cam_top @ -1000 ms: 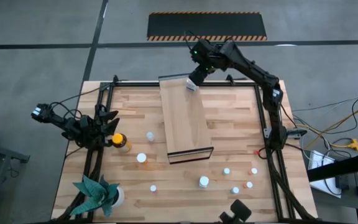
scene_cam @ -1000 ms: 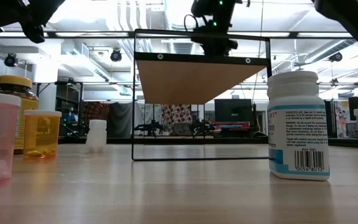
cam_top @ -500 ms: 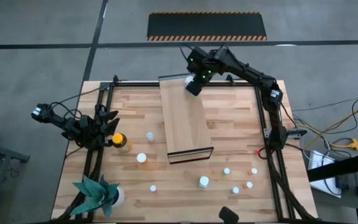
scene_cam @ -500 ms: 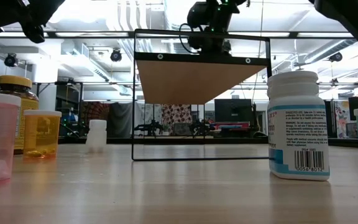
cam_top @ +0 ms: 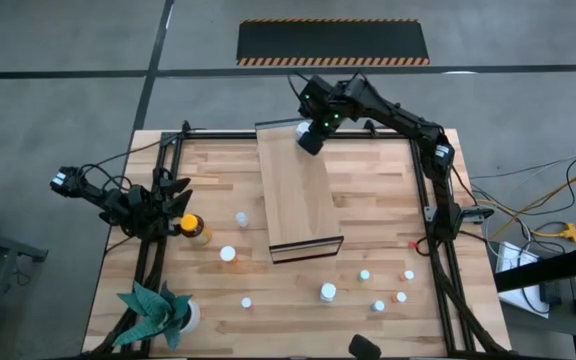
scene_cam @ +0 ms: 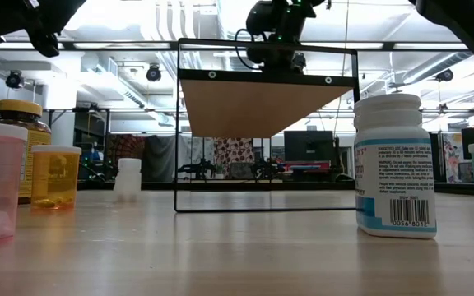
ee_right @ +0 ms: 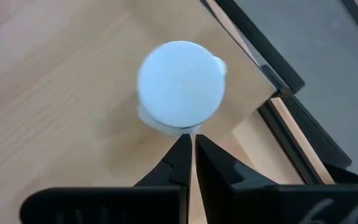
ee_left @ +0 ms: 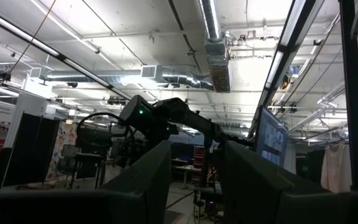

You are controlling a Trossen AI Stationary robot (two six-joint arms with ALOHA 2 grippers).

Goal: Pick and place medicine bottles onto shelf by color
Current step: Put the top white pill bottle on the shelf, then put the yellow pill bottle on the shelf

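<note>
in the right wrist view i see the right gripper (ee_right: 190, 163) with its two dark fingers (ee_right: 174, 163) drawn together, tips almost touching and clamping nothing. a white-capped bottle (ee_right: 181, 82) stands on the light wood just beyond the tips, released. in the high view that gripper (cam_top: 311, 137) sits at upper centre of the frame, over the far end of the shelf (cam_top: 299, 190), and the white bottle (cam_top: 304, 128) shows beside it near the shelf's far edge. the shelf runs from upper centre down to its dark end face at mid-frame.

the left gripper (cam_top: 171, 189) waits at the left of the frame, at the table edge. its wrist view shows two dark fingers (ee_left: 148, 180) with a gap between them, gripping nothing.

remaining bottles stay on the table (cam_top: 378, 190): an amber bottle with yellow cap (cam_top: 192, 227) just beside the left gripper, a white-capped pair (cam_top: 228, 253) left of the shelf's dark end, and a scattered group (cam_top: 365, 275) at lower right, some orange-bodied. in the low view a large white bottle (scene_cam: 394, 164) stands at the right of the frame.
</note>
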